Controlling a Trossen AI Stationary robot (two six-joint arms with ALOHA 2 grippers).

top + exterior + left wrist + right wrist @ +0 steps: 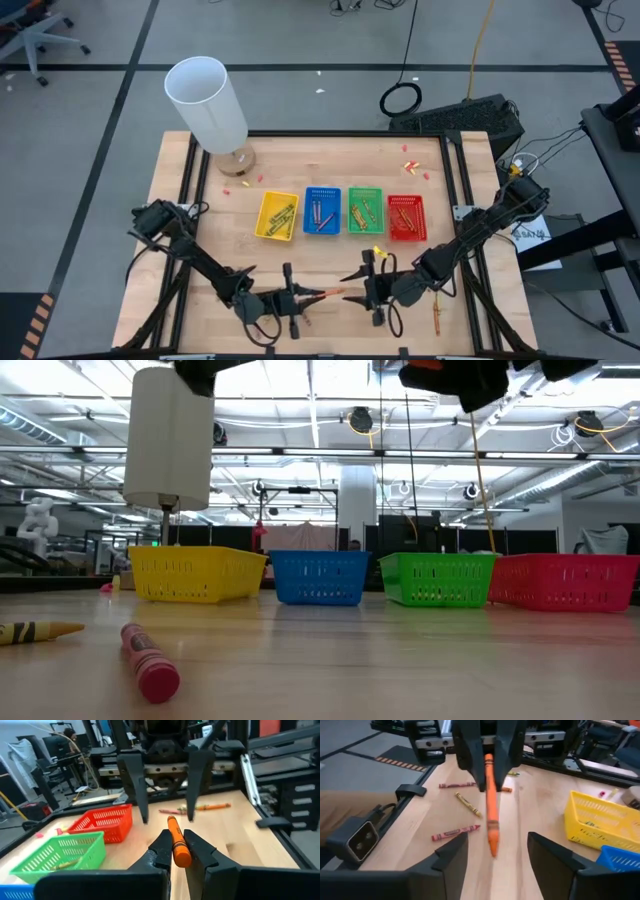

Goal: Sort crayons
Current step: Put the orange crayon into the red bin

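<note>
From above, the left hand and right hand meet tip to tip near the bench's front edge, an orange crayon between them, four coloured trays in a row mid-bench. The left wrist view shows its fingers pinching the crayon's end. The right wrist view shows its own fingers spread wide, clear of the crayon.

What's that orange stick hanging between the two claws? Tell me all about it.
It's an orange crayon, a thin waxy stick in a paper wrapper with a pointed tip. It is held level above the table's front edge, its blunt end pinched by the left gripper's shut fingers. Its tip points between the right gripper's open fingers, which don't touch it.
</note>
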